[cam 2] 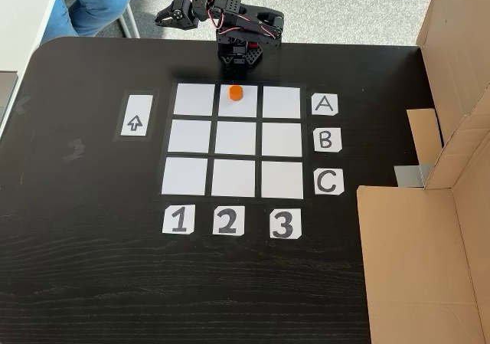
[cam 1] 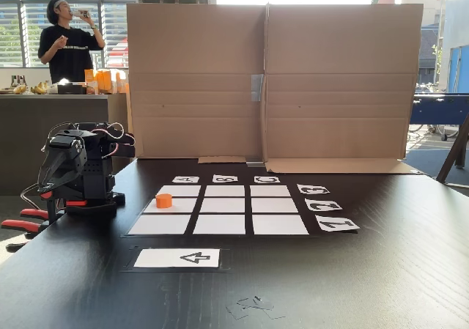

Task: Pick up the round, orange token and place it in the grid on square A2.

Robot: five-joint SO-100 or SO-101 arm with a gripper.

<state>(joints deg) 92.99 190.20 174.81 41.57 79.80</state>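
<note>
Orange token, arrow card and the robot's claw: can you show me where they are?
orange token (cam 2: 235,93): the fixed view from above, on its flat top.
arrow card (cam 2: 135,124): same view, on the printed arrow.
gripper (cam 2: 163,17): same view, at the fingertips.

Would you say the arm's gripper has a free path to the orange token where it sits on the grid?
Probably yes. The token stands alone on a white cell in the grid row nearest the arm's base, with nothing around it. The gripper is folded back off the table edge, and no object lies between them.
</note>
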